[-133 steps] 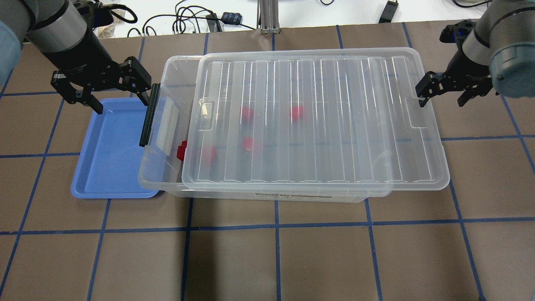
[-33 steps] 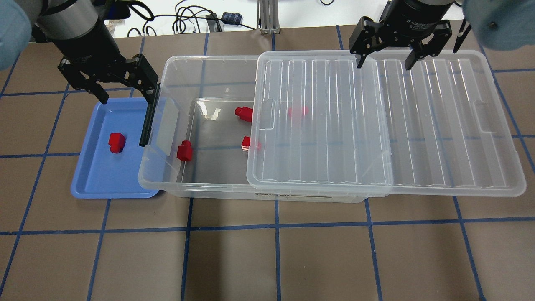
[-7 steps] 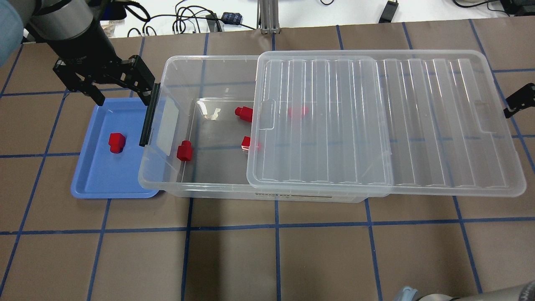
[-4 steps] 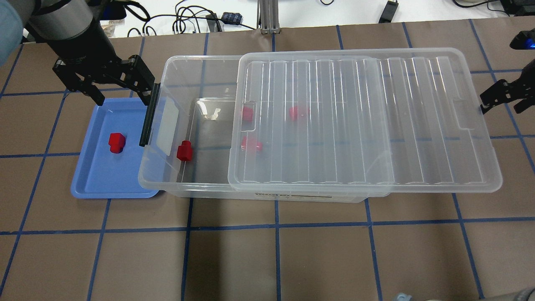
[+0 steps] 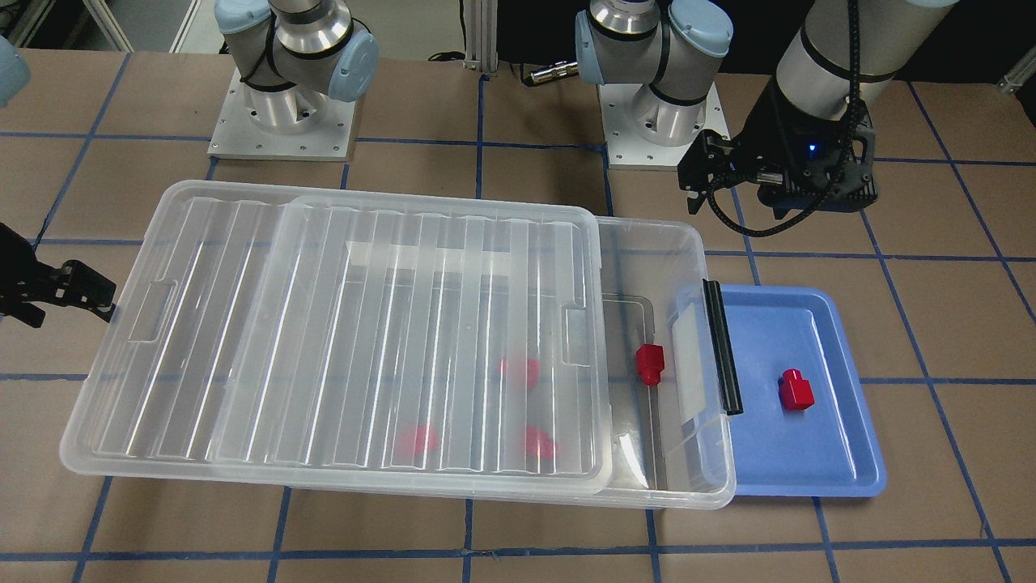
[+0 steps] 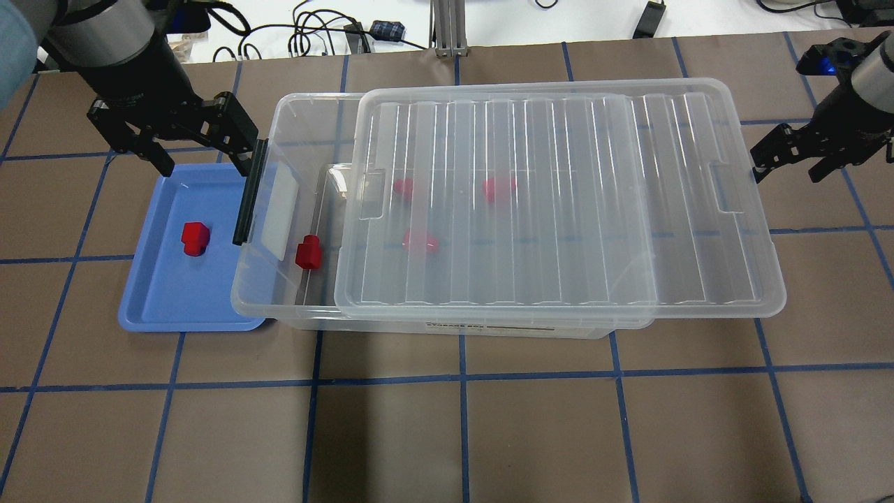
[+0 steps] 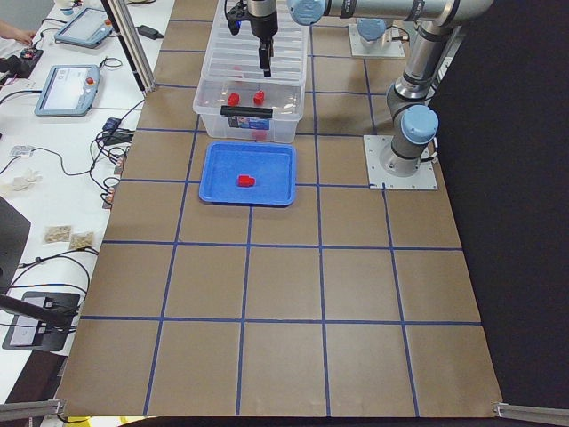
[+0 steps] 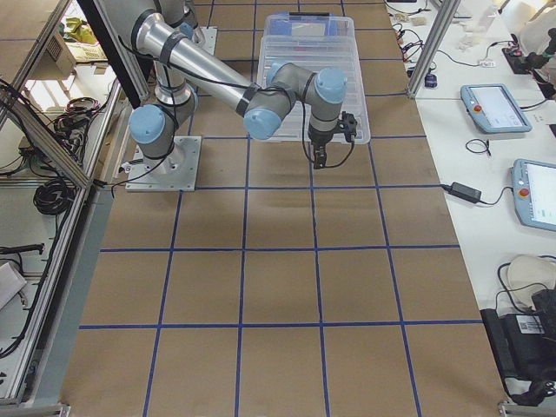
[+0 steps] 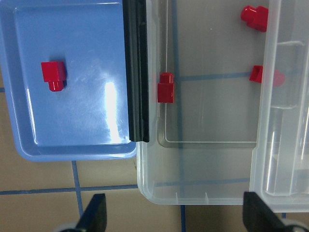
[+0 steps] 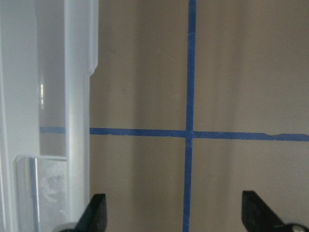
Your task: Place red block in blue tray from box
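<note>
One red block lies in the blue tray, left of the clear box. Another red block lies uncovered at the box's left end. Three more show blurred under the ribbed lid, one of them below the others. The lid covers most of the box and overhangs its right end. My left gripper is open and empty over the tray's far edge, by the black latch bar. My right gripper is open and empty at the lid's right end.
The tray's right edge sits under the box's latch end. Cables and a metal post lie beyond the table's far edge. The arm bases stand behind the box. Brown table with blue grid lines surrounds the box.
The lid has slid left over the box and now covers two blocks that were exposed. My right gripper has moved left with the lid's end. My left gripper has not moved.
</note>
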Motion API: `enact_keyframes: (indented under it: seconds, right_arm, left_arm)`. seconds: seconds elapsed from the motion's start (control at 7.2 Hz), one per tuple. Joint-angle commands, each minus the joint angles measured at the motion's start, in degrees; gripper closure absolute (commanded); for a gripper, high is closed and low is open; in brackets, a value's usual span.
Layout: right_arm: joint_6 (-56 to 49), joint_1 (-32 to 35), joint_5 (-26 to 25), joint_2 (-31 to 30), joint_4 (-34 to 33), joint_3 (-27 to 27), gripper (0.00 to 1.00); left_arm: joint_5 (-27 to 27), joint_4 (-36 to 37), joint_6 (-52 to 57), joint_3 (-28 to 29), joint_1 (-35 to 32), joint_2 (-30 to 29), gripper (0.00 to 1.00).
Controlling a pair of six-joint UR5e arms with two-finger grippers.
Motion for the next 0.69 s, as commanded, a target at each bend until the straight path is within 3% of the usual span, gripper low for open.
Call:
enact_keyframes:
  seconds: [0.0,0.56]
  right_arm:
    - [5.35,3.81,0.58,0.0,-0.22,0.0,0.0]
    - [11.89,9.89,0.67,0.0,-0.84,0.0,0.0]
  left_arm:
    - [0.0,-0.01,0.0,-0.08,0.0,0.14,0.0]
    - [0.0,-0.01,0.0,-0.08,0.0,0.14,0.0]
